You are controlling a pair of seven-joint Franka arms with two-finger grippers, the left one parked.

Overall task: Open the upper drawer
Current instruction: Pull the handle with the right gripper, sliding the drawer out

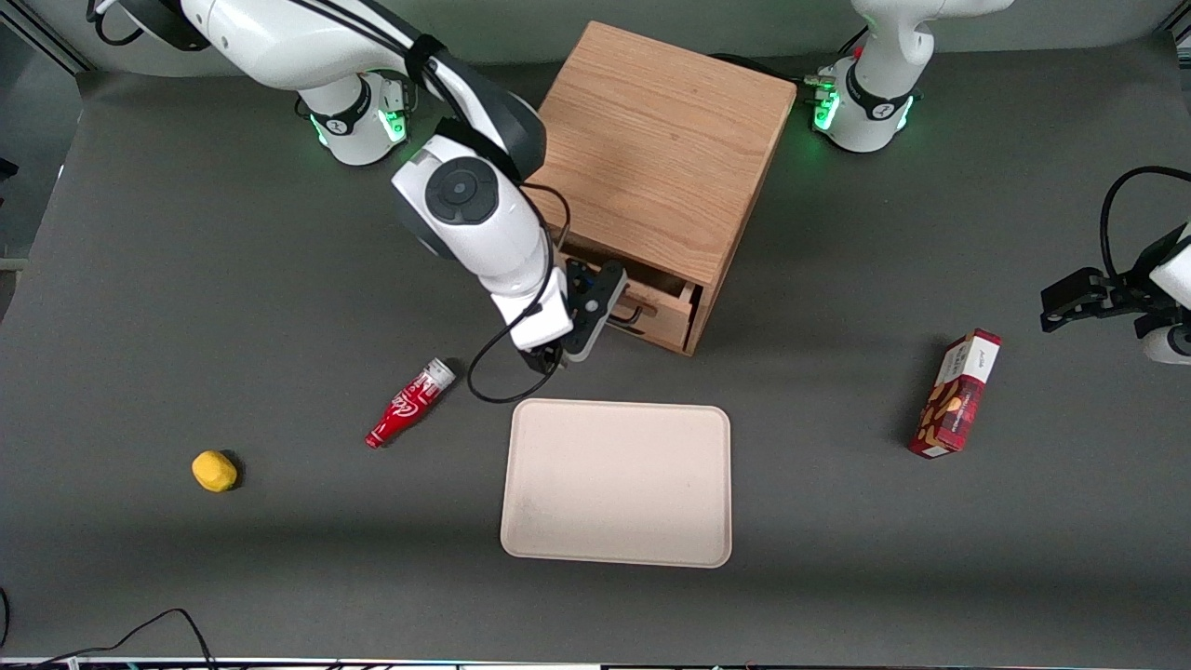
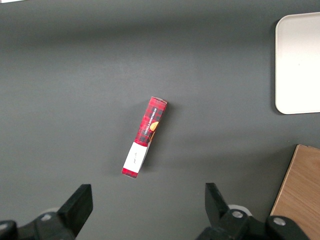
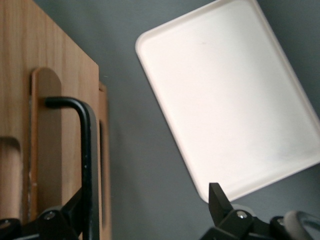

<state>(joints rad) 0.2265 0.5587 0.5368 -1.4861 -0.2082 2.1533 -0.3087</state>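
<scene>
from the front, my gripper (image 1: 609, 312) sits at the cabinet's (image 1: 661, 149) front, where the upper drawer (image 1: 665, 298) stands slightly out. on the right wrist view its fingers (image 3: 222, 202) are spread, the handle (image 3: 86, 150) just beside one, unclamped. i judge the pull is underway; next i'd hook the handle and draw away from the cabinet, toward the tray (image 1: 616, 482).

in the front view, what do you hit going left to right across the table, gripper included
small yellow lump → red squeeze tube with a white cap → right arm's black gripper at the pulled-out upper drawer of the oak cabinet → red snack box
</scene>
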